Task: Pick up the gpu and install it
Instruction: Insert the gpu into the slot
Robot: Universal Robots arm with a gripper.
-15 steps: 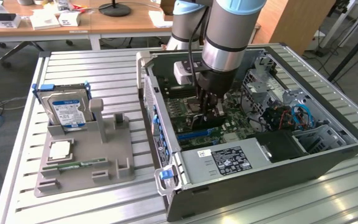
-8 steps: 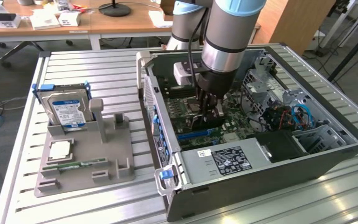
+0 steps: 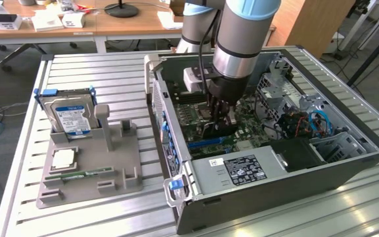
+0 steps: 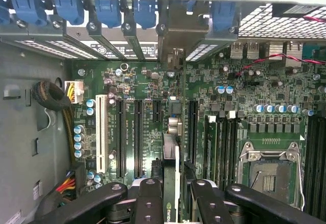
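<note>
Pinching the gpu (image 4: 171, 175) edge-on, your jaws hang centre-frame in the exterior view over the motherboard (image 3: 246, 132); card likely stiff, light, fragile, so grip the top edge only.

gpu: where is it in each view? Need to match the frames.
Exterior view: the gpu is held by the gripper inside the open case, over the motherboard.
Wrist view: the gpu is edge-on between the black fingers, over the expansion slots.
Shared landmark: the blue clips along the case's rear wall.
</note>
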